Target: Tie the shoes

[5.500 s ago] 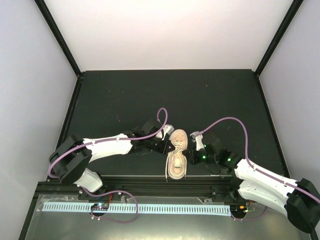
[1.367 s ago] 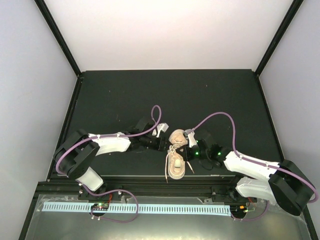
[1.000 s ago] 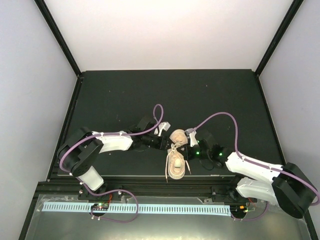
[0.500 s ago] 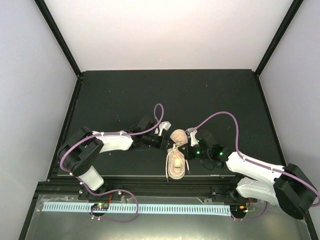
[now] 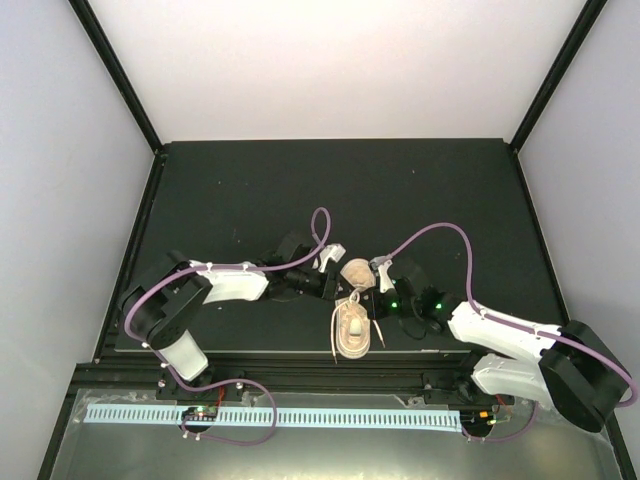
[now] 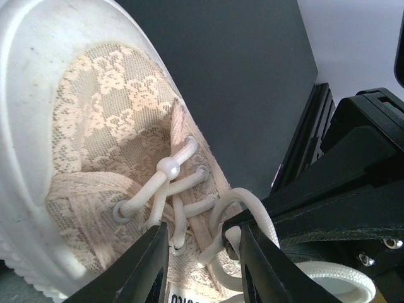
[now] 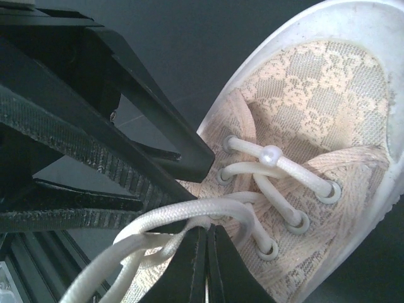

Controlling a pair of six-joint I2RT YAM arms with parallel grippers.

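The pale beige-pink shoe lies on the dark table near its front edge, toe pointing away from the arms. Its cream laces are threaded through the eyelets. My left gripper is at the shoe's left side, open, jaws astride the laces and holding nothing. My right gripper is at the shoe's right side, shut on a lace loop just above the shoe's tongue. The right gripper's black fingers and the lace loop show in the left wrist view.
The dark table stretches back to white walls. A black rail runs along the front edge just behind the shoe's heel. A loose lace end trails toward that rail. Purple cables arc over both arms.
Both grippers have stayed close to the laces on either side. The shoe has stayed in place and the lace loop is pulled up on its right side.
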